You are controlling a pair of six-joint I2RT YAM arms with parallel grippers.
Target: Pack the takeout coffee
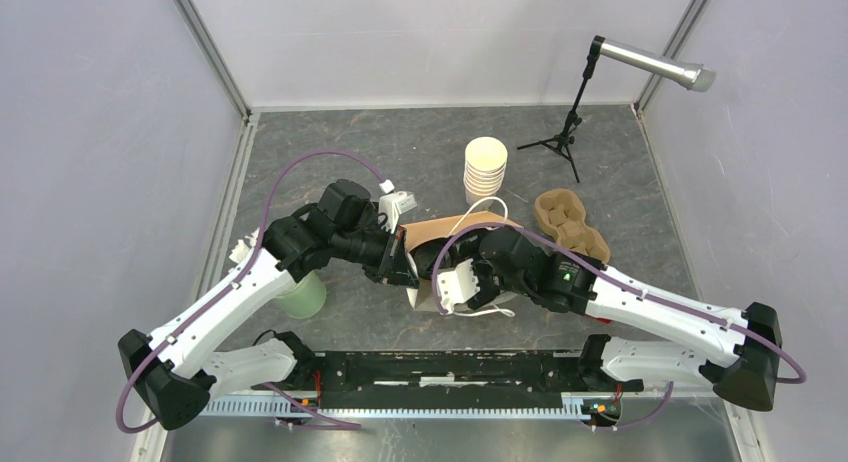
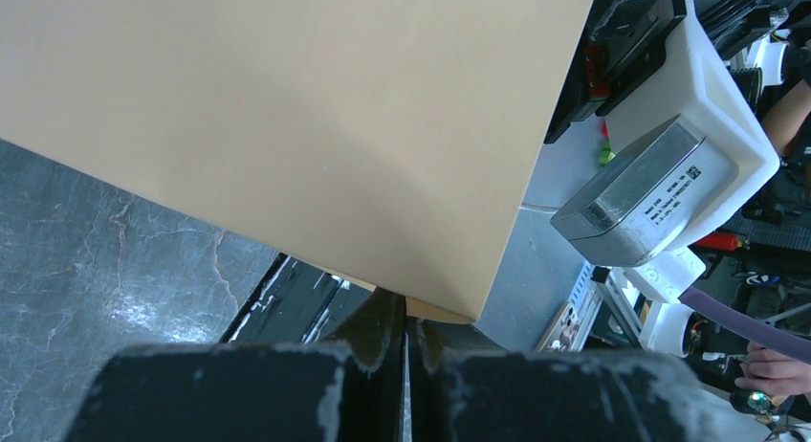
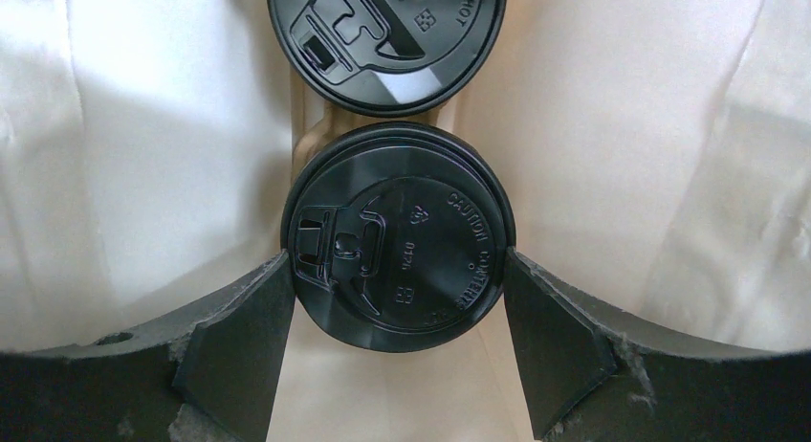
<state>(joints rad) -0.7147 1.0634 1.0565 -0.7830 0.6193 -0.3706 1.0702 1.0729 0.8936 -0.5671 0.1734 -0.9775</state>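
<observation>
A brown paper bag [image 1: 468, 223] stands upright in the middle of the table. My left gripper [image 1: 405, 264] is shut on the bag's edge; in the left wrist view the bag's brown wall [image 2: 287, 126] fills the frame above the pinched left gripper [image 2: 406, 313]. My right gripper [image 1: 456, 284] reaches into the bag's mouth. In the right wrist view the right gripper [image 3: 397, 270] has both fingers against the black lid of one takeout coffee [image 3: 397, 236]. A second lidded takeout coffee [image 3: 383, 31] stands just beyond it in the bag. The bag's white inner walls [image 3: 143, 155] surround both cups.
A stack of lidless cream cups [image 1: 485, 169] stands behind the bag. A brown pulp cup carrier [image 1: 570, 222] lies to its right. A pale green cup [image 1: 303, 297] sits by the left arm. A small tripod [image 1: 563, 134] stands at the back right.
</observation>
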